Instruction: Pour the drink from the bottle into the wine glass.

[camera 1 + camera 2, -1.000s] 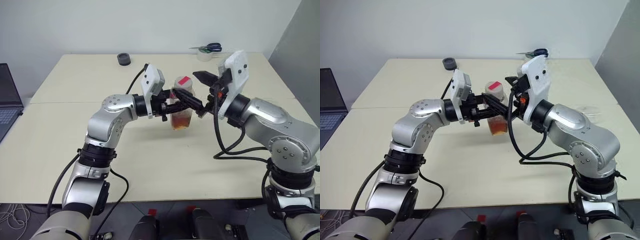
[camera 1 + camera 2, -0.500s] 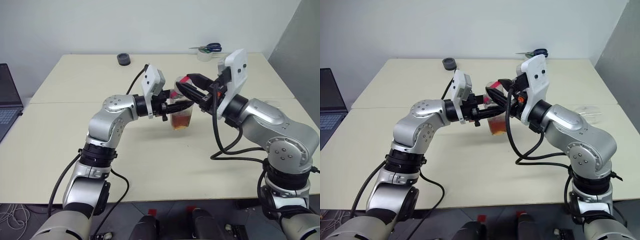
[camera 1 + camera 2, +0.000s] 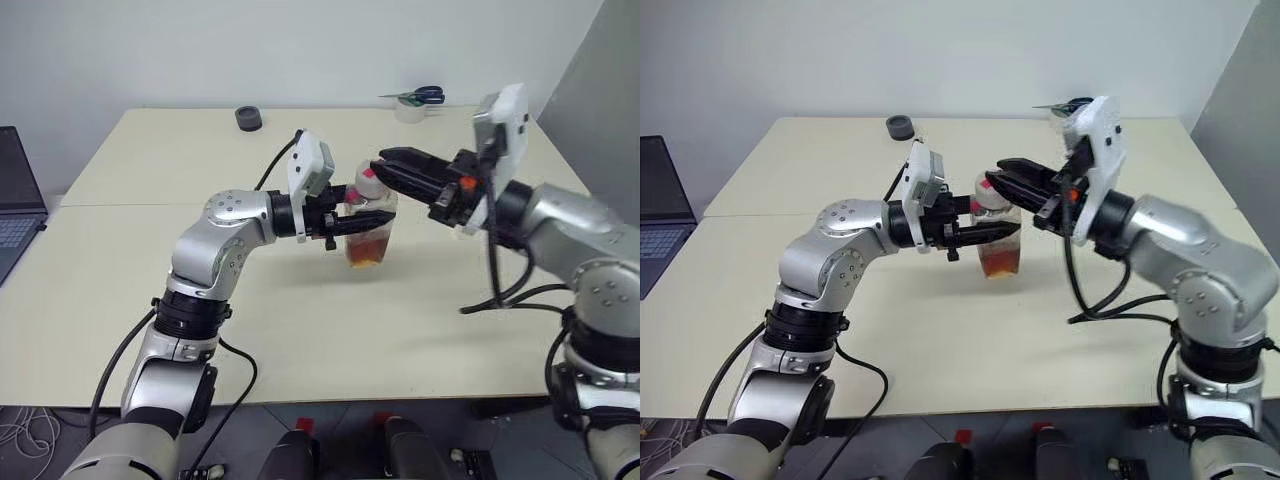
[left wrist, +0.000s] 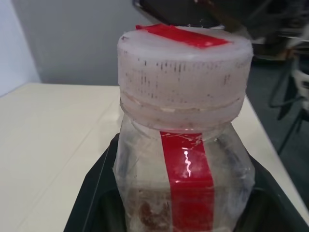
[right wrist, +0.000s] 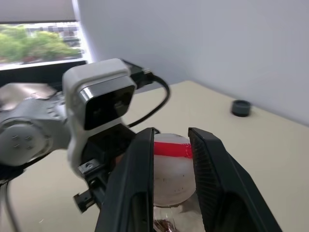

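Note:
The bottle [image 3: 368, 232] is small and clear, with a red label strip and a white cap [image 4: 186, 58] with red on top. It stands upright over the middle of the table [image 3: 150, 290]. The reddish-amber drink [image 3: 366, 250] fills its bottom part. My left gripper [image 3: 375, 222] reaches in from the left, shut on the bottle's body. My right gripper [image 5: 171, 133] comes in level from the right at cap height, and its fingers [image 5: 140, 183] are nearly shut just in front of the cap. The wine glass is out of view.
A small black round object [image 3: 247, 118] lies at the table's far edge. Blue-handled scissors [image 3: 415, 95] rest on a tape roll [image 3: 408, 110] at the far right. A laptop [image 3: 15, 210] sits off the table's left side.
My right gripper was wide open beside the bottle's top; its fingers have nearly closed in front of the cap while the arm barely moved. The left gripper keeps its hold.

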Controlling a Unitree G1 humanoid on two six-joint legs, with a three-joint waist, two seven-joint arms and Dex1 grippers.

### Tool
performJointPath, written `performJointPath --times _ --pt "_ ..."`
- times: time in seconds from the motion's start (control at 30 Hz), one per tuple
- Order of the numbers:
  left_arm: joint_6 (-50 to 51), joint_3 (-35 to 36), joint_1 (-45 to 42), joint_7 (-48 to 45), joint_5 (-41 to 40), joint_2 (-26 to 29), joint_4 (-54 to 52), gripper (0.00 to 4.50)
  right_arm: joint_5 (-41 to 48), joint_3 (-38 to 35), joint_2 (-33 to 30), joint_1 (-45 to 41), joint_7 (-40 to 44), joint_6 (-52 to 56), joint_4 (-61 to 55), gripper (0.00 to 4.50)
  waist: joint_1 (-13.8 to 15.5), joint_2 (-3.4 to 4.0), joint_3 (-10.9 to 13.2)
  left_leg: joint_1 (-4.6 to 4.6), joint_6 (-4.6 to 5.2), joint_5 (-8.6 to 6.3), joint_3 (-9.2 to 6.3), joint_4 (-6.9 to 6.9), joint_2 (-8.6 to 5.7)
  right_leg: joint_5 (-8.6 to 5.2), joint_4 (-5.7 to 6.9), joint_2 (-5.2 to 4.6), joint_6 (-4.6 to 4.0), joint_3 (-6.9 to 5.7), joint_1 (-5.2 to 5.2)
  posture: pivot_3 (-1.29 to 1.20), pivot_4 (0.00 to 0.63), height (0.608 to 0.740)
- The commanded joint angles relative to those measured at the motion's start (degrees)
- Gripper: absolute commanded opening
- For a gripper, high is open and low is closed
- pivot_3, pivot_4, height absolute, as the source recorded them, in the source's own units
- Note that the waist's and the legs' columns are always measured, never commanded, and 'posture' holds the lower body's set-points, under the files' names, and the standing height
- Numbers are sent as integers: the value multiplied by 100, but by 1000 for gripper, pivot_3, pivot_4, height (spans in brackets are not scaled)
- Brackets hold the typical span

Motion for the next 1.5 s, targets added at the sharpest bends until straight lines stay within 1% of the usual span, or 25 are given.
performJointPath --times 0.03,0.17,0.23,0.27,0.33,0.4,0.6,0.77,0.9,1.17,1.4,1.5 --pt "202 181 -250 -230 -437 130 -540 1883 -92 -38 -382 -275 899 -333 560 1164 -4 0 0 0 1 0 1 0 0 0 0 2 0 0 0 0 150 740" --pt "148 210 -404 -156 -382 150 -386 1883 -65 -60 -341 -431 947 -355 777 1164 -9 0 0 3 1 0 4 0 4 0 2 3 0 3 1 0 150 740" --pt "34 235 -441 -48 -265 135 -271 1883 -3 -122 -320 -343 816 -278 608 1164 -7 0 0 3 0 0 4 0 4 0 1 1 0 5 1 0 150 740" --pt "23 256 -433 24 -239 131 -249 1883 86 -203 -312 -235 680 -198 437 1326 -1 0 0 3 -1 0 4 1 4 0 0 0 0 5 1 0 150 740" --pt "-12 275 -384 138 -201 134 -245 1883 283 -377 -270 -39 350 -38 109 1815 12 -1 0 0 -1 1 0 2 3 0 -1 -3 0 5 1 0 150 740" --pt "-55 277 -338 240 -158 127 -233 1883 335 -493 -193 113 -52 33 -184 2408 18 -1 0 -3 -2 1 -3 3 2 0 -4 -5 0 7 0 0 150 740" --pt "-182 282 -337 557 -5 -38 31 1883 19 -531 224 418 -1518 61 -933 4481 10 0 0 -2 -2 1 -1 1 3 0 2 -6 0 12 -5 0 150 740" --pt "-368 212 -403 593 147 -211 309 1883 85 -375 501 506 -2181 153 -1286 4481 18 0 0 -4 -3 1 -2 4 0 0 0 -7 0 10 -2 0 150 740" --pt "-441 164 -472 515 198 -313 434 1883 150 -151 705 490 -2440 164 -1402 4481 14 0 0 -3 -3 1 -2 3 1 0 1 -6 0 9 -4 0 150 740" --pt "-388 131 -448 441 176 -321 323 1883 -75 276 960 467 -2455 -33 -1256 4481 7 0 0 -3 -3 1 -1 2 1 0 2 -5 0 7 -4 0 150 740" --pt "-300 160 -387 456 148 -273 171 1883 -183 293 1036 471 -2340 -145 -1117 4481 6 0 0 -3 -3 1 -2 2 1 0 2 -4 0 6 -4 0 150 740" --pt "-271 167 -355 471 141 -261 119 1883 -204 270 1040 459 -2312 -186 -1068 3924 6 0 0 -3 -3 1 -2 2 1 0 2 -3 0 6 -4 0 150 740"
